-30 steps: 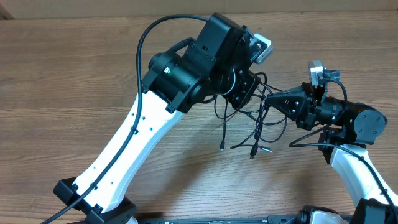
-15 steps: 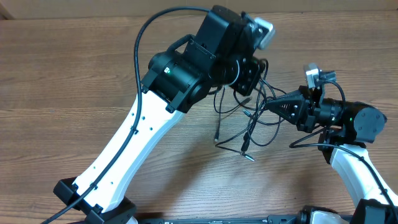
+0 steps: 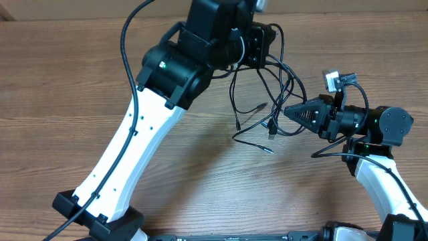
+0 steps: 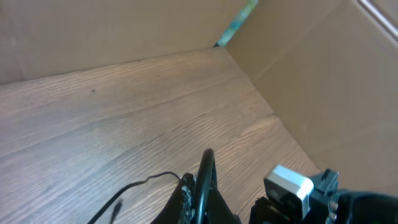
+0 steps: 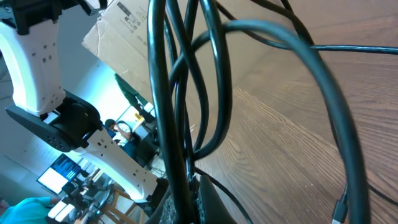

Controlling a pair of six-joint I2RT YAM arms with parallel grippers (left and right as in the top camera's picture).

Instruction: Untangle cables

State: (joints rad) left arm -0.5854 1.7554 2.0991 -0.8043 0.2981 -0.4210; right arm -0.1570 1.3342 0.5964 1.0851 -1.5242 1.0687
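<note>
Nearest us, our right gripper [image 3: 289,112] is clenched on the cables [image 5: 163,93], a tangle hanging just above the wooden table [image 3: 60,87]. Farther back, our raised left gripper [image 3: 266,47] grasps their upper strands.

A brown wood-grain tabletop [image 3: 67,80] lies evenly lit; plain tan cardboard walls [image 4: 93,31] meet toward one o'clock, at a teal strip [image 4: 239,18].

The cables [image 5: 165,112] look blurry up close and run off the top. The left arm [image 3: 167,73] is cut off too.
</note>
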